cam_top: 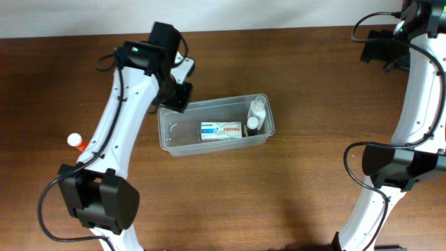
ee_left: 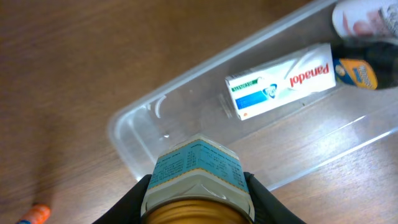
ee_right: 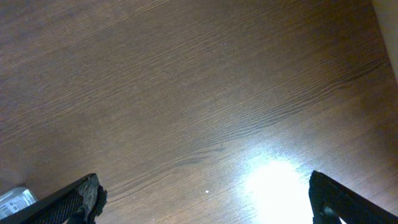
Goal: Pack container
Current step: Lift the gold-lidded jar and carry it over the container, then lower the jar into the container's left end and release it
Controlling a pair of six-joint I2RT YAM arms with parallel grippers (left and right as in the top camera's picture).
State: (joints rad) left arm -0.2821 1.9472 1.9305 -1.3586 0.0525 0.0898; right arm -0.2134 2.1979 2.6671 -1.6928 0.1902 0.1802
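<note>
Left jaws: pinching a blue-labelled bottle [ee_left: 198, 168] | container [cam_top: 180, 130]: mid surface [cam_top: 293, 202], long axis roughly 9-to-3 o'clock, its vacant 9 o'clock end just at 6 o'clock of those jaws | right jaws: spread wide, well apart toward 2 o'clock.

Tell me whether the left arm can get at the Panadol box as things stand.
Probably not to grasp it: the left end effector is shut on a bottle above the container. The box lies uncovered in it, so nothing blocks the way, but its grip is taken.
</note>
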